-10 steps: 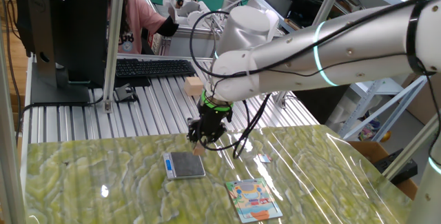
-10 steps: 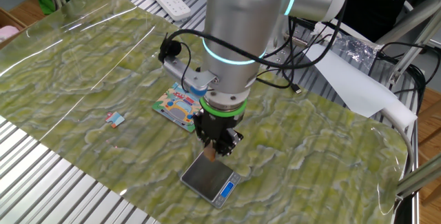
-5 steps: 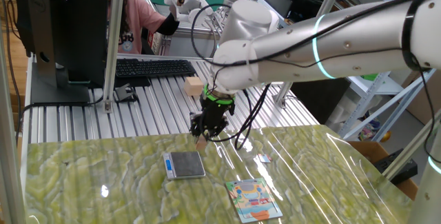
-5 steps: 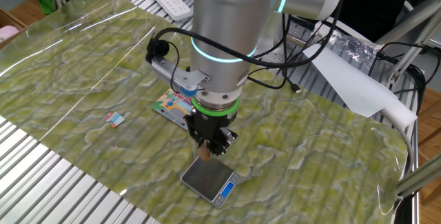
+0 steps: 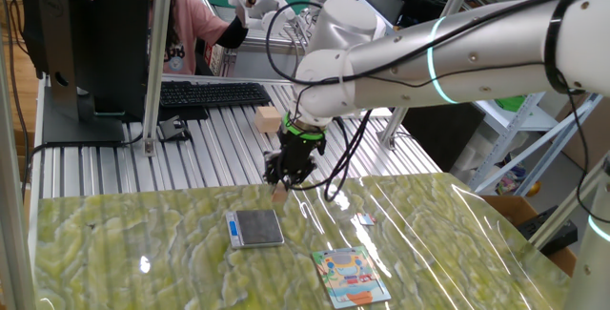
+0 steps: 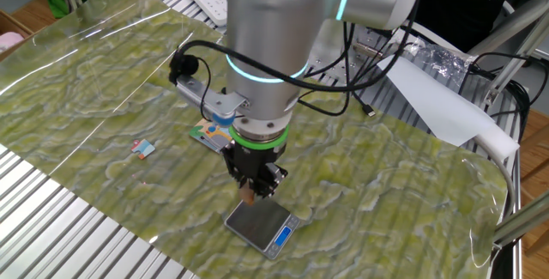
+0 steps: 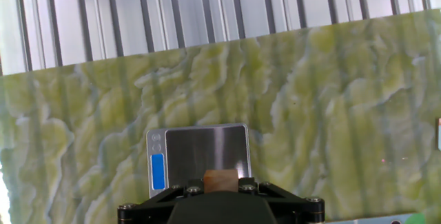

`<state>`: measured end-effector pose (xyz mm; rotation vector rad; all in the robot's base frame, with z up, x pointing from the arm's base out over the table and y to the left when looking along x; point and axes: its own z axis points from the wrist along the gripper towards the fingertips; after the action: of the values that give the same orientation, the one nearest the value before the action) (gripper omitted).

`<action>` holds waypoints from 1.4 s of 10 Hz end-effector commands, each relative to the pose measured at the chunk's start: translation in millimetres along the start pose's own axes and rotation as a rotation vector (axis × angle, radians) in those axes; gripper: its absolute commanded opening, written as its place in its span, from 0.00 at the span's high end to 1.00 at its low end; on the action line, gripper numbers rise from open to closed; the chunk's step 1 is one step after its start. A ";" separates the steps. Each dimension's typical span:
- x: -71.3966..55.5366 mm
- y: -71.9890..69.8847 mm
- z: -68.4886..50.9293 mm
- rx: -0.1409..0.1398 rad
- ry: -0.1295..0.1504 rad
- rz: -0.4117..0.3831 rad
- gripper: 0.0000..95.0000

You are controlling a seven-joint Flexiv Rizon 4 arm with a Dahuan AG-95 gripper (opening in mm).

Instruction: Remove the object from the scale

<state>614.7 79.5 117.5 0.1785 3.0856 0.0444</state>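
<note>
The gripper (image 5: 279,188) is clenched on the wooden cube (image 5: 279,194), which is clear of the scale (image 5: 256,227) and hangs in the air above the counter (image 5: 143,243), over the right part of the scale. In the hand view the cube (image 7: 220,180) shows between the fingers with the bare grey platform of the scale (image 7: 200,155) ahead of it, so the platform carries nothing. The step in hand appears to be the carry and set-down. To do it well, the arm should hold the grip firm and move the cube sideways at its present height until it is wholly clear of the scale's outline, then lower it onto a bare part of the green marbled covering. The rear strip between the scale and the ribbed metal surface looks free. The picture card (image 5: 351,277) toward the front edge and the small scrap (image 5: 367,219) toward the right edge should be avoided, as should the larger pale block (image 5: 268,119) on the ribbed surface behind. The descent should be vertical and slow, and the fingers should release only once the cube's underside rests flat, since an early release could let it tumble back against the scale. The withdrawal should then be straight up.
</note>
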 end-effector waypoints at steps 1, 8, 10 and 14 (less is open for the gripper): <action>-4.2 -1.6 1.4 -0.003 0.001 -0.004 1.00; -42.3 -25.5 13.4 -0.005 -0.004 -0.052 1.00; -50.7 -31.8 16.2 -0.005 -0.008 -0.064 1.00; -51.9 -32.3 17.8 -0.003 -0.009 -0.052 1.00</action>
<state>662.1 41.6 101.3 0.0973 3.0784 0.0443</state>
